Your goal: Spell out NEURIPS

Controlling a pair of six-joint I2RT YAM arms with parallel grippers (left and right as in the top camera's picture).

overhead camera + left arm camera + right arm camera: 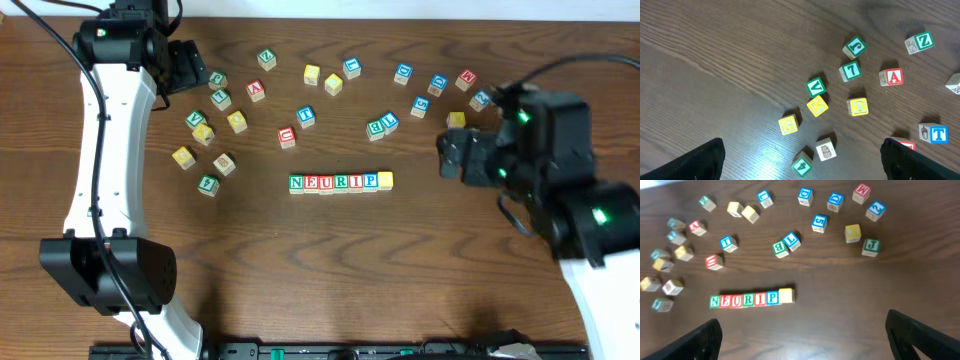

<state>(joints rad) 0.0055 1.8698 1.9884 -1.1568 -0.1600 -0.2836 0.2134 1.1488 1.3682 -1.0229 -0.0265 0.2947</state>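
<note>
The NEURIPS cubes stand in one tight row at the table's middle: N (296,183), E (311,183), U (326,183), R (341,182), I (356,182), P (370,181), then a yellow-faced cube (385,180) at the right end. The right wrist view shows the same row, from N (715,301) to the yellow cube (786,295). My right gripper (448,157) hangs open to the right of the row, apart from it, with nothing between its fingers (920,335). My left gripper (190,65) is open at the back left, above loose cubes (825,149), holding nothing.
Many loose letter cubes lie scattered across the back of the table. Among them are a red A (891,77), a green V (816,86), a yellow O (858,106), a blue T (935,133) and a B pair (786,244). The arm bases stand at the front corners.
</note>
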